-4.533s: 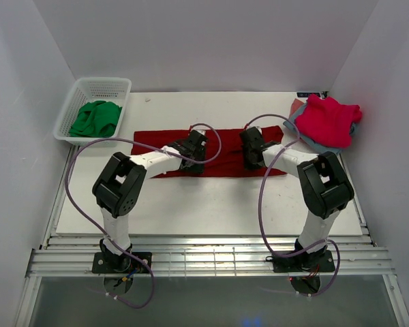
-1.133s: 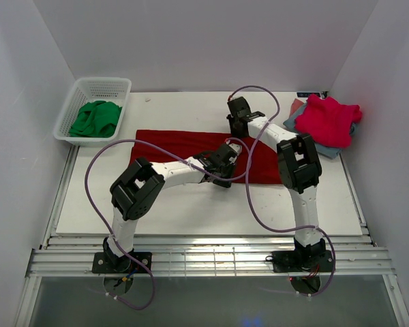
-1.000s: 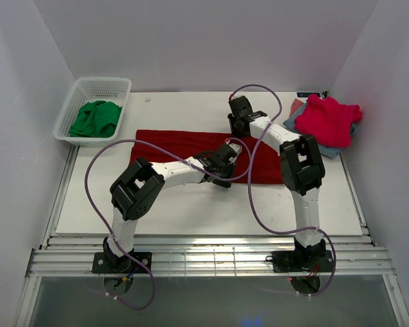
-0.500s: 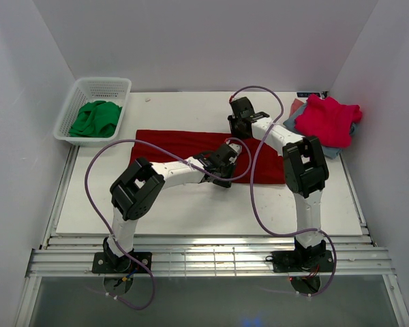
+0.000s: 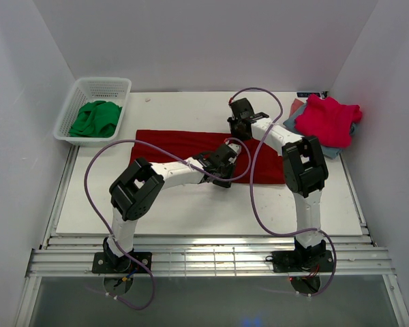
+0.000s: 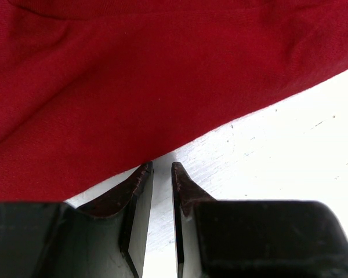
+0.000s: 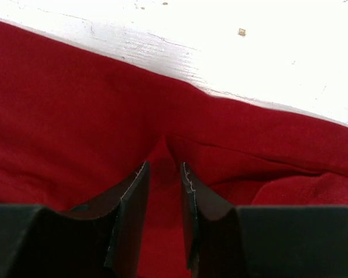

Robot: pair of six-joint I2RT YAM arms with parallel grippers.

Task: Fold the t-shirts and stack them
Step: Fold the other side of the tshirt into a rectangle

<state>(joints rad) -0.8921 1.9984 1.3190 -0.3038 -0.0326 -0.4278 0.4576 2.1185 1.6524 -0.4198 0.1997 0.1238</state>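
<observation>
Lying flat across the middle of the white, scuffed worktop point(image 5: 191, 204), the dark red t-shirt point(image 5: 177, 144) forms a long band of soft matte knit, with shallow creases and a raised fold near its right end. The pink-red t-shirt point(image 5: 327, 119) sits rumpled on the grey-blue folded t-shirts point(image 5: 296, 126) at the far right corner. A white mesh basket point(image 5: 99, 85) holding green cloth point(image 5: 95, 117) stands at the far left. Bare worktop lies open along the whole near side and behind the shirt. The left gripper point(image 6: 160, 168) rests at the shirt's near hem, its jaws drawn almost together, with only a narrow slit of bare worktop between them and the tips just at the cloth edge. The right gripper point(image 7: 164, 168) sits over the shirt's far edge, its jaws closing on a small ridge of the red cloth.
</observation>
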